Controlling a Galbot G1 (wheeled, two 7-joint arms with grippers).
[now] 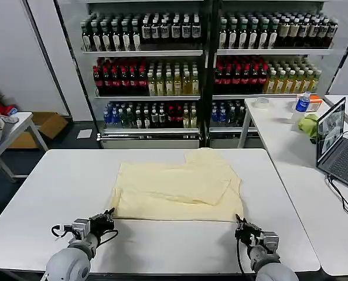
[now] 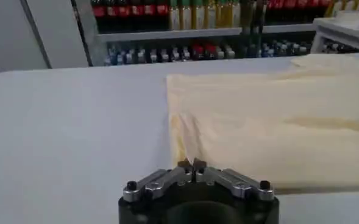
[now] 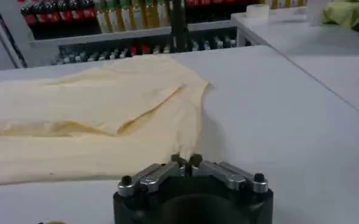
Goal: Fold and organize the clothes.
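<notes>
T-shirt (image 1: pixel 177 187) folded flat mid-table (image 1: pixel 57 181); left gripper (image 1: pixel 109 215), right gripper (image 1: pixel 240 224) at near corners, seemingly touching.

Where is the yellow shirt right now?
In the head view the shirt lies partly folded in the middle of the white table, just beyond the left end effector and right end effector.

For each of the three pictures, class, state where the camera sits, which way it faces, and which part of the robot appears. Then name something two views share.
Head view: high on the robot, looking forward and down at the white table; left end effector and right end effector show.
Left wrist view: low behind the shut left end effector, facing the T-shirt.
Right wrist view: low behind the shut right end effector, facing the T-shirt.
Shared: the T-shirt and the drinks shelves.
</notes>
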